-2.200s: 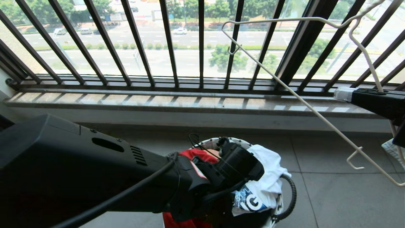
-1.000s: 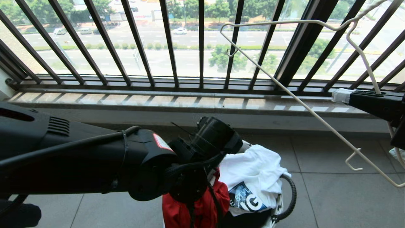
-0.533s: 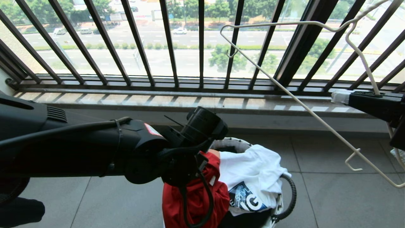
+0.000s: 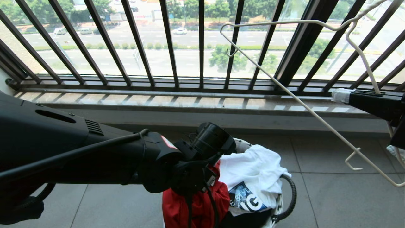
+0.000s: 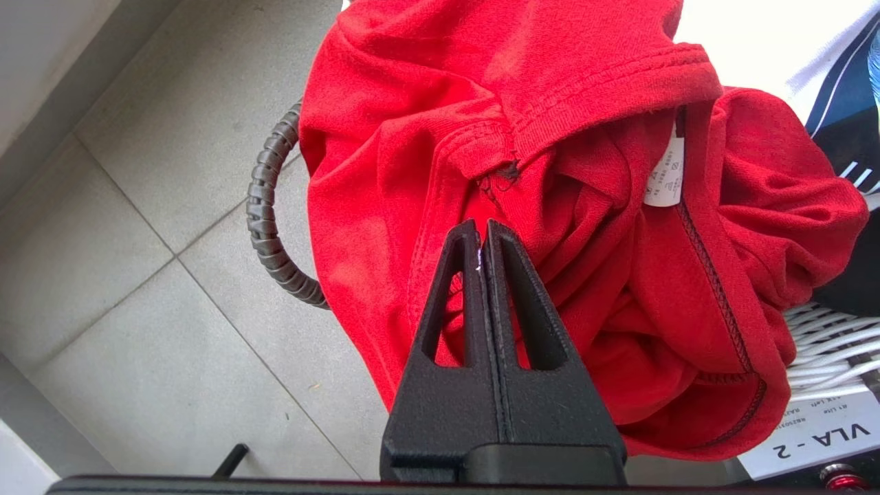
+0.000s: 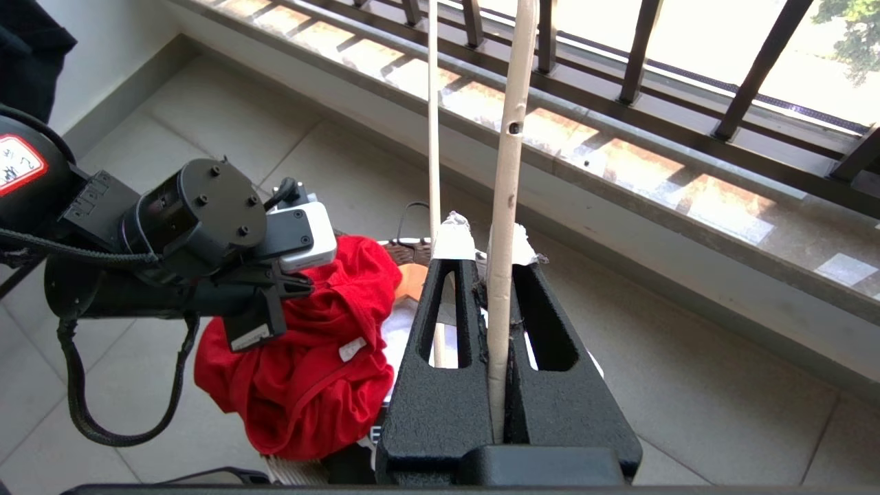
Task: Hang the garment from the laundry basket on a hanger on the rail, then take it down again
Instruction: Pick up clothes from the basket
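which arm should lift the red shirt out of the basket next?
Left. Its gripper is shut right over the red shirt in the basket, though no fabric shows between the tips. The right gripper is busy, clamped on the hanger.

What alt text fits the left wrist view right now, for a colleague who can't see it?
The left claw, shut with no gap showing, points into the bunched red T-shirt, whose care label faces the camera. The shirt spills over the white-rimmed laundry basket and its black corrugated handle above grey floor tiles.
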Available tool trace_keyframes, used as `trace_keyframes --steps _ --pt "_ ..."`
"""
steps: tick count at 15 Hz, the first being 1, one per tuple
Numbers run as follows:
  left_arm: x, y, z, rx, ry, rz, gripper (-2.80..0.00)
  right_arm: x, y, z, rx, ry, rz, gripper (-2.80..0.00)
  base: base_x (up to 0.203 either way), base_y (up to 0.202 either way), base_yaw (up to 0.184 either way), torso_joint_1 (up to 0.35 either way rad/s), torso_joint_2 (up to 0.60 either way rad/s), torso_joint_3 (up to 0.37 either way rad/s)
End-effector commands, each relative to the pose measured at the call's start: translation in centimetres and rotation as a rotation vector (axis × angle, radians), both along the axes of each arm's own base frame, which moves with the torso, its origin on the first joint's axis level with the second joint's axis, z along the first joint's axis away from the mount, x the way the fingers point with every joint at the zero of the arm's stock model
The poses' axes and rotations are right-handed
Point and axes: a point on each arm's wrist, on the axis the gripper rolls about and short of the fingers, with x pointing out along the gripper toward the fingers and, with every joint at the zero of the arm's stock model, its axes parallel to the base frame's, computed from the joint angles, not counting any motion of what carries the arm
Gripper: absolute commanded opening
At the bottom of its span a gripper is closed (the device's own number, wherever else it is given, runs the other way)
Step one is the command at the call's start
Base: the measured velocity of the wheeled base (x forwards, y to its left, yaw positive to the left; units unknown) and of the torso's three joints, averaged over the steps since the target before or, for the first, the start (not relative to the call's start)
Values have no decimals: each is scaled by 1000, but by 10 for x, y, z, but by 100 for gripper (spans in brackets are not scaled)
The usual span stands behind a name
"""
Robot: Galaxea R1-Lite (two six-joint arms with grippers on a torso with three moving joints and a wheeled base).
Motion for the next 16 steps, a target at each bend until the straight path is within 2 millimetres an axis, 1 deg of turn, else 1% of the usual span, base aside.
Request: trace_keyframes --steps 1,6,10,12,15,16 --pt "-3 -6 -9 22 17 -16 -280 0 0 1 1 -3 2 -280 0 0 0 0 0 0" --pt "1 -17 -35 69 57 -23 -280 -1 0 1 2 -7 -1 -280 0 0 0 0 0 0" --pt "-7 -27 -49 102 82 -56 -280 0 -3 2 4 -12 -20 -280 0 0 0 0 0 0" --pt "-17 -31 -55 114 105 -92 -280 0 -3 3 7 -19 -20 -280 0 0 0 0 0 0" --pt "-22 -29 -60 130 141 -121 -280 0 -4 4 9 -23 -24 -280 0 0 0 0 0 0" --pt "-30 -27 -59 155 175 -146 -280 1 -4 3 8 -21 -24 -280 0 0 0 0 0 0"
